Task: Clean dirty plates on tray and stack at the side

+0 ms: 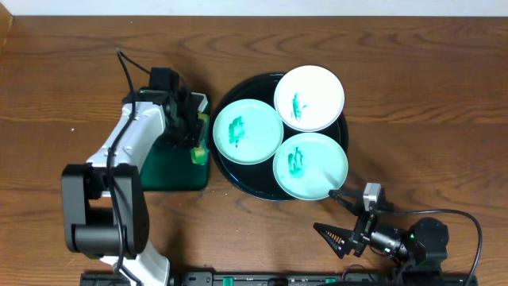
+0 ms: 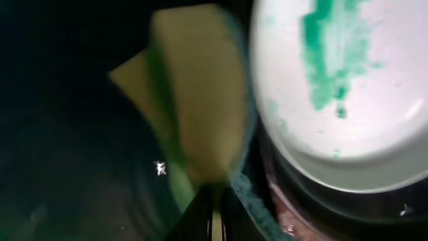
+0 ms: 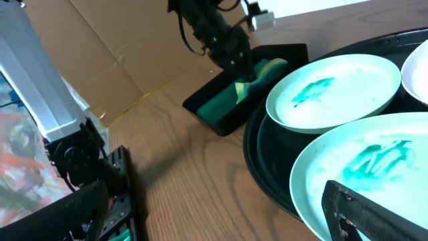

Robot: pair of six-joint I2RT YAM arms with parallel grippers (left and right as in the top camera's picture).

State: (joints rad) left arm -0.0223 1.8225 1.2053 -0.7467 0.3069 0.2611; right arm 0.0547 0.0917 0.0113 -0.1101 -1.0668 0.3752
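Observation:
The black round tray (image 1: pixel 240 178) holds three plates, each smeared with green paint: a white plate (image 1: pixel 309 97) at the back, a mint plate (image 1: pixel 248 131) at the left and a mint plate (image 1: pixel 309 165) at the front. My left gripper (image 1: pixel 196 143) is shut on a yellow-green sponge (image 1: pixel 198 154) over the dark green rectangular tray (image 1: pixel 171 171), just left of the left mint plate (image 2: pixel 341 87). The sponge (image 2: pixel 200 94) is in the middle of the left wrist view. My right gripper (image 1: pixel 332 214) is open and empty above the table, one finger by the front mint plate (image 3: pixel 361 167).
The right wrist view shows the black tray (image 3: pixel 267 154), the green tray (image 3: pixel 221 110), the left mint plate (image 3: pixel 334 90) and cardboard (image 3: pixel 100 47) behind. Bare wood tabletop (image 1: pixel 429 119) lies right of the black tray. The left arm's base (image 1: pixel 189 279) stands at the front left.

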